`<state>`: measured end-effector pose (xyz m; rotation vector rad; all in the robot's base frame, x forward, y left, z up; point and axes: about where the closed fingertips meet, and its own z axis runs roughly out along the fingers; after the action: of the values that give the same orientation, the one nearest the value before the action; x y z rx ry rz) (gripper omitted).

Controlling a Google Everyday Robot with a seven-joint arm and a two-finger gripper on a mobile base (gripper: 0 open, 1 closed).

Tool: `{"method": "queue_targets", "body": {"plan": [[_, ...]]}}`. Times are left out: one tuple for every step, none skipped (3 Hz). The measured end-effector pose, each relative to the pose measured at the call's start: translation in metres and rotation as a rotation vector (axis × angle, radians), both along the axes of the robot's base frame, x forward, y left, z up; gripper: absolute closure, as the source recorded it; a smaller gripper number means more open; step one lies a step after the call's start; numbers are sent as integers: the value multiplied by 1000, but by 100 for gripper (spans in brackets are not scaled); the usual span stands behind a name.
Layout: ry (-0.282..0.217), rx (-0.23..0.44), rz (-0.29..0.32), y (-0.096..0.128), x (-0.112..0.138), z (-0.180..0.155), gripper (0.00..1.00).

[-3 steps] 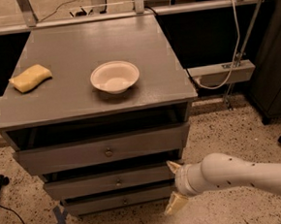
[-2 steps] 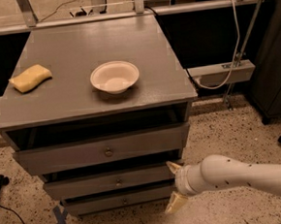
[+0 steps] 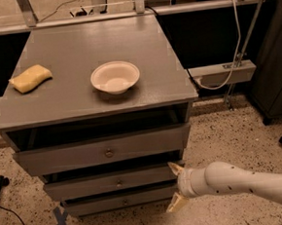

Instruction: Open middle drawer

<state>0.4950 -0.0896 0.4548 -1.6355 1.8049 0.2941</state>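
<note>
A grey cabinet [image 3: 101, 44] has three stacked drawers, each with a small brass knob. The middle drawer [image 3: 88, 184] sits between the taller top drawer [image 3: 61, 157] and the bottom drawer [image 3: 99, 203]; its knob [image 3: 119, 183] is at front centre. It stands out only slightly, with a dark gap above it. My gripper [image 3: 174, 186] is at the lower right, on a white arm, just off the right end of the middle drawer's front. Its two pale fingers [image 3: 175, 168] are spread apart, one above the other, and hold nothing.
A white bowl [image 3: 115, 77] and a yellow sponge [image 3: 30, 77] lie on the cabinet top. A blue X mark [image 3: 60, 222] is on the speckled floor at the lower left. Black cables run at the left edge and a white cable hangs at the right.
</note>
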Motion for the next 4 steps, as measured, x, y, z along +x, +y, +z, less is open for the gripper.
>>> {"method": "queue_targets", "body": {"plan": [[-26,13,17,6,7,-4,0],[-45,8,38,14,14,-6,0],[-51,5,63,26,23,-11,0],[-44,5,96,41,31,-18,0]]}}
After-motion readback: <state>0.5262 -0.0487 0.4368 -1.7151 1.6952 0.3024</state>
